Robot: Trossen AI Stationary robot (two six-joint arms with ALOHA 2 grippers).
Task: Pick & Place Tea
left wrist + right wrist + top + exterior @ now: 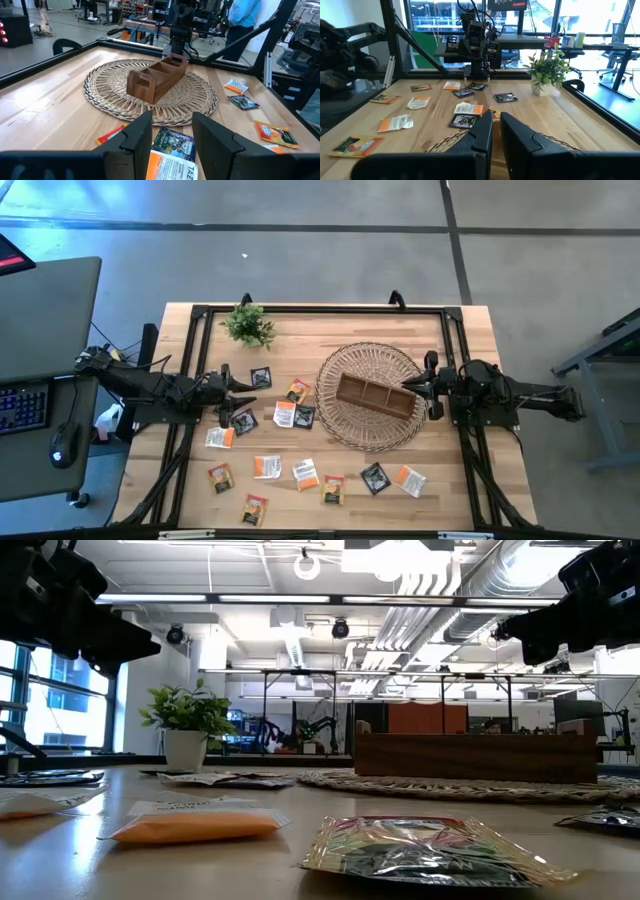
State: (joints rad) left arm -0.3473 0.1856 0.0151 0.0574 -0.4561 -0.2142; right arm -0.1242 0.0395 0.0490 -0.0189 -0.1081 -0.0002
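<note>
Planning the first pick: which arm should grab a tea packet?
Left. Its open end effector hangs beside the tea packets, some just ahead in its wrist view. The right end effector sits over the basket rim, farther off.

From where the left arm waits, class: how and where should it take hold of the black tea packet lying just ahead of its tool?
Come straight down on the black tea packet. It lies flat, partly overlapped by a white-and-orange packet, so the left tool, open, should probably pinch its free edges.
</note>
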